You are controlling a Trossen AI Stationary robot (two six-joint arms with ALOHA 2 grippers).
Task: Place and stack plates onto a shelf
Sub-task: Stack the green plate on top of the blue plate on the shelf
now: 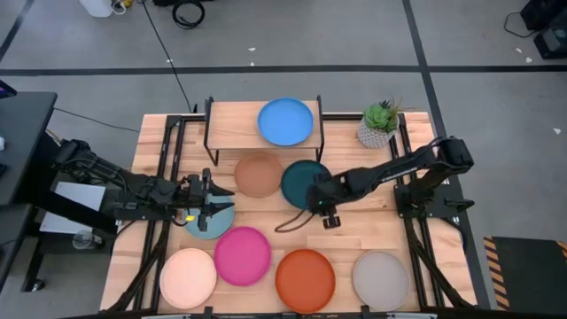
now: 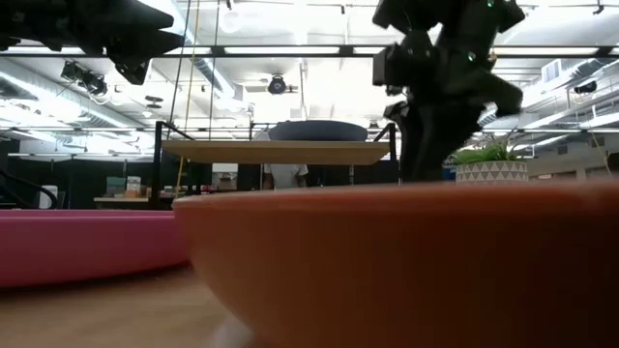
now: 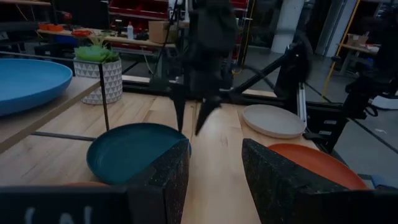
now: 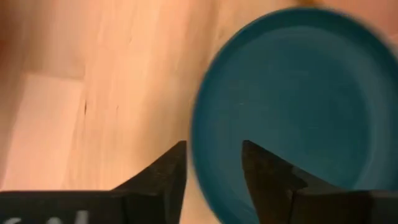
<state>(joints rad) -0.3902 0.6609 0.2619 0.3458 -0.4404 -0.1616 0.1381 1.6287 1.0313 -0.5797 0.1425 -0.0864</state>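
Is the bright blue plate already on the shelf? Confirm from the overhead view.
Yes, the bright blue plate lies on the light wood top of the shelf, toward its right end, with no other plate on it.

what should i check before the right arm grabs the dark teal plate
1. Right gripper open: ok, its fingers stand apart in the right wrist view.
2. Aligned with the dark teal plate: ok, the fingers straddle its rim in that view.
3. Plate free to lift: cannot tell, the tan plate lies right beside it and may touch.
4. Room on the shelf: ok, only the bright blue plate sits on it, on the right half.
5. Left gripper out of the way: ok, it is open over the light teal plate, apart from the right arm.
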